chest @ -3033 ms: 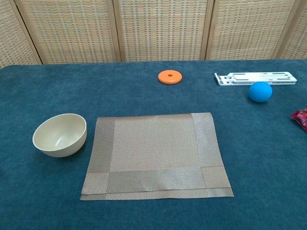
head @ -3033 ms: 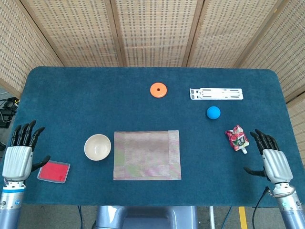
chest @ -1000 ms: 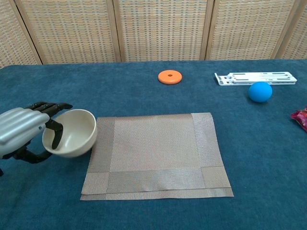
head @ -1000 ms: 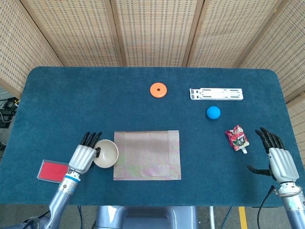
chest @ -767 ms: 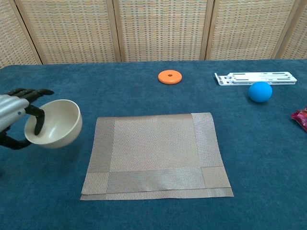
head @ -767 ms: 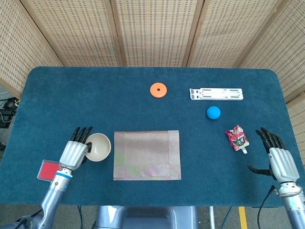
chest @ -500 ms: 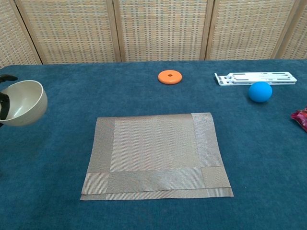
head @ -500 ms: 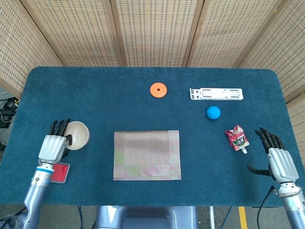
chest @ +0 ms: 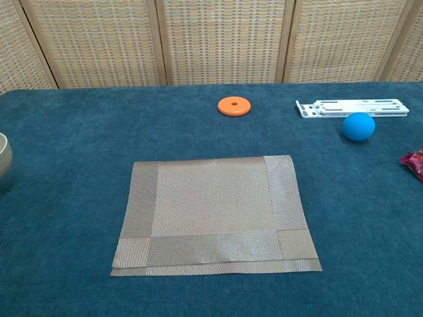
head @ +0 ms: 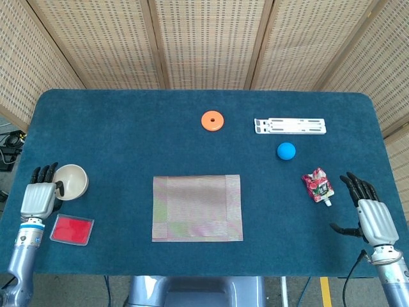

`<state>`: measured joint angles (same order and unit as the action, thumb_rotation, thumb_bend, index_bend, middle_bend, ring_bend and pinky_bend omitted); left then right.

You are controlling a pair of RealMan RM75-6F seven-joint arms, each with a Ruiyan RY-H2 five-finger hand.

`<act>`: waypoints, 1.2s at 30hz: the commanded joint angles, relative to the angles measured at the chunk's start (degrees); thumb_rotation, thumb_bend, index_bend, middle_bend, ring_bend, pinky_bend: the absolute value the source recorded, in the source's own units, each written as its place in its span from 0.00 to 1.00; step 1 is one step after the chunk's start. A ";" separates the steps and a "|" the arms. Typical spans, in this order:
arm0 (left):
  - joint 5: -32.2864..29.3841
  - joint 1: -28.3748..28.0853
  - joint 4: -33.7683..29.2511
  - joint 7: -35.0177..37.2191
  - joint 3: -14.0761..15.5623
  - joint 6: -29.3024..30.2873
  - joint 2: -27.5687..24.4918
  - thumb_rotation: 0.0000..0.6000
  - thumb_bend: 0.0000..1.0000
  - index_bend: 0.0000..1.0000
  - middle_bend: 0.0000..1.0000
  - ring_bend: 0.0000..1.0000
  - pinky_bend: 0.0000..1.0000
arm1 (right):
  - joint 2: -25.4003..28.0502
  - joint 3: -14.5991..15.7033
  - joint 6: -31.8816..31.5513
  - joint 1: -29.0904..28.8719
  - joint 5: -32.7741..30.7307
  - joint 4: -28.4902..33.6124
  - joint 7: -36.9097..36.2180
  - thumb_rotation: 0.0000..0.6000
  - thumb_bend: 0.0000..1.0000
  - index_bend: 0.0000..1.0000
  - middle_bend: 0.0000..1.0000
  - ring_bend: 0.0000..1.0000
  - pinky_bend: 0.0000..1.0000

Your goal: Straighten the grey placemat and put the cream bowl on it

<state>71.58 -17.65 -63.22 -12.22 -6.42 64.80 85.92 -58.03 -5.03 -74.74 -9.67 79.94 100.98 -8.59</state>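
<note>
Now, over at the far left edge of the blue tabletop (head: 128, 128), the left robot hand (head: 38, 197) has the cream bowl (head: 70, 181) in its grip, fingers hooked over the near rim with the bowl's open side up. In the chest view only a sliver of that bowl (chest: 3, 153) peeks in at the left border. Just below the hand lies a red card (head: 71, 229), flat on the cloth near the front edge.

Moving toward the middle, there's the grey placemat (head: 197, 208), lying flat and square to the front edge, well apart from the bowl with bare cloth between them. The chest view shows the placemat (chest: 215, 214) with a darker border band and a doubled edge along its near side.

Further back, past the mat, an orange disc (head: 213, 120) with a hole in its centre sits alone. To the right of that, a white slotted bracket (head: 290, 126) lies lengthwise, and just in front of it a blue ball (head: 286, 151) rests near it without touching.

On to the right side: a red snack pouch (head: 317, 185) lies tilted on the cloth. Near it, at the front right corner, the right robot hand (head: 372, 216) is empty, fingers spread and pointing away from the robot, thumb out to the side, close to the pouch but apart from it.
</note>
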 commanded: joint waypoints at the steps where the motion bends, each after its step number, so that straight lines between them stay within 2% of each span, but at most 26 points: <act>1: -1.43 -0.23 0.42 -0.09 0.28 -2.09 0.13 1.00 0.46 0.59 0.00 0.00 0.00 | 0.04 -0.01 -0.01 0.01 -0.01 0.01 -0.06 1.00 0.06 0.00 0.00 0.00 0.00; 4: -2.38 -0.35 -0.55 -1.21 0.43 -3.26 -0.60 1.00 0.41 0.55 0.00 0.00 0.00 | 0.09 -0.02 0.03 0.00 -0.02 0.01 -0.17 1.00 0.06 0.00 0.00 0.00 0.00; 9: -2.91 -0.10 -3.96 -1.32 0.28 -3.07 -2.63 1.00 0.18 0.33 0.00 0.00 0.00 | 0.20 -0.01 -0.05 0.04 0.07 0.07 -0.31 1.00 0.06 0.00 0.00 0.00 0.00; 12: -2.32 0.24 -6.93 -0.86 0.21 -1.86 -4.51 1.00 0.14 0.23 0.00 0.00 0.00 | 0.21 0.00 -0.10 0.06 0.15 0.08 -0.35 1.00 0.06 0.00 0.00 0.00 0.00; 15: -1.02 0.78 -12.27 0.86 0.08 -0.10 -7.18 1.00 0.13 0.20 0.00 0.00 0.00 | 0.23 0.03 -0.02 0.04 0.10 0.14 -0.28 1.00 0.06 0.00 0.00 0.00 0.00; 19: 3.49 1.06 -21.34 1.85 0.80 2.96 -11.11 1.00 0.14 0.19 0.00 0.00 0.00 | 0.12 0.12 0.14 -0.03 0.08 0.26 0.15 1.00 0.06 0.00 0.00 0.00 0.00; 25: 7.51 0.23 -29.59 -3.27 1.80 5.34 -11.22 1.00 0.14 0.20 0.00 0.00 0.00 | 0.39 -0.03 -0.17 0.13 -0.05 0.41 -0.21 1.00 0.06 0.00 0.00 0.00 0.00; 29: 8.62 -1.17 -33.58 -10.02 2.70 4.90 -8.47 1.00 0.13 0.21 0.00 0.00 0.00 | 0.73 -0.13 -0.06 0.15 -0.14 0.32 -1.08 1.00 0.06 0.00 0.00 0.00 0.00; 34: 9.30 -2.53 -32.93 -17.38 3.84 4.20 -2.92 1.00 0.17 0.37 0.00 0.00 0.00 | 1.19 -0.28 0.18 0.13 -0.33 0.22 -2.28 1.00 0.06 0.00 0.00 0.00 0.00; 36: 9.10 -3.03 -31.98 -19.20 4.38 3.38 -0.77 1.00 0.18 0.40 0.00 0.00 0.00 | 1.37 -0.29 0.22 0.15 -0.25 0.24 -2.70 1.00 0.06 0.00 0.00 0.00 0.00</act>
<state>80.41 -19.83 -95.69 -29.58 -2.86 68.91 83.01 -56.73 -5.31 -74.55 -9.53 79.67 101.22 -11.18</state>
